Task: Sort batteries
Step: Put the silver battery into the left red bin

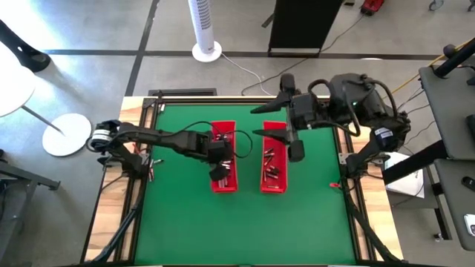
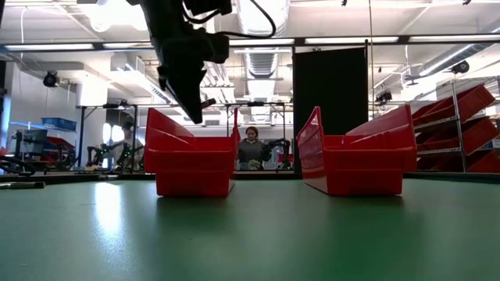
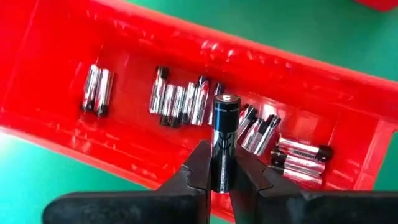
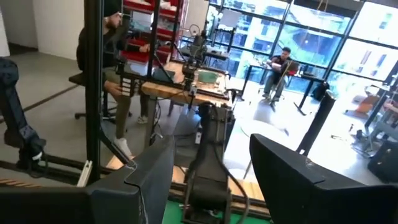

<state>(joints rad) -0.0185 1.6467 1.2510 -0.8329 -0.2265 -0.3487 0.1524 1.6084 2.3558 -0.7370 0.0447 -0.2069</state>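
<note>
Batteries (image 3: 186,102) lie loose in the left red tray (image 1: 223,158), more in the right red tray (image 1: 272,165). Left gripper (image 3: 222,180) hangs above the left tray, clamped on one dark battery (image 3: 223,140) held upright, silver cap up. Right gripper (image 1: 291,133) hangs raised over the far end of the right tray, fingers apart, holding nothing. Step in hand looks like carrying one picked cell. Next move likely calls for swinging it over the correct tray, lowering, then releasing

Red trays (image 1: 223,182), green table (image 1: 312,215), silvery-grey and dark batteries (image 3: 180,102).
</note>
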